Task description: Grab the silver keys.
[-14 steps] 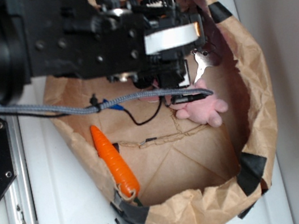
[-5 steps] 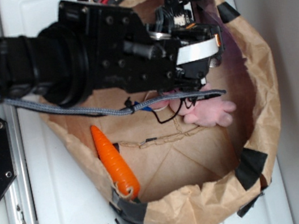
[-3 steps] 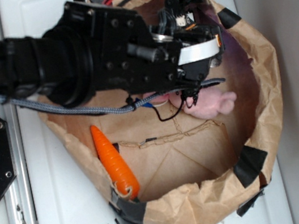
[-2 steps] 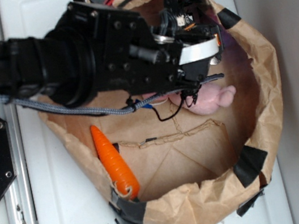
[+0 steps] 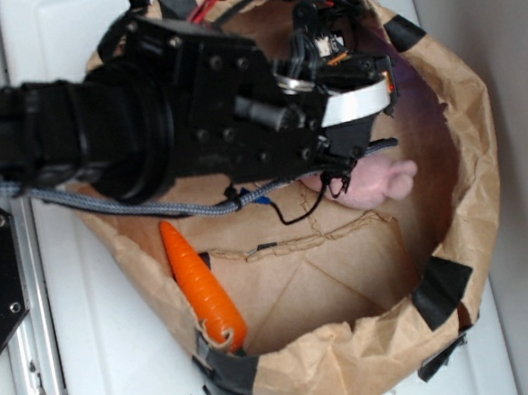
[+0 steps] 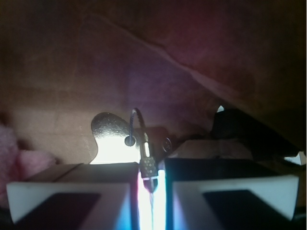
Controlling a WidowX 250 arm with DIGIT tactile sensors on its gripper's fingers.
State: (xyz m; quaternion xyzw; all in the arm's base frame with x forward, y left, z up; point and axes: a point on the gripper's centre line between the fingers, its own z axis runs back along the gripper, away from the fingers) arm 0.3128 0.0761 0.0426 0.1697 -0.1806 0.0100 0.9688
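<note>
Silver keys stick out straight ahead of the gripper, whose pads clench their ring.

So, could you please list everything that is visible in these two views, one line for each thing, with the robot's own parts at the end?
silver keys: one bunch, shiny silver round head with darker pieces on a ring, right in front of the fingers in the wrist view; hidden behind the arm in the exterior view.
pink plush toy: one, pink, inside the bag just beside the gripper.
carrot: one, orange, lying against the bag's left inner wall.
paper bag: one, brown with black tape patches on the rolled rim, on the white surface.
white surface: one, white, under the bag.
gripper: one, black with white finger pads, reaching into the bag, closed on the key ring with only a narrow gap.
</note>
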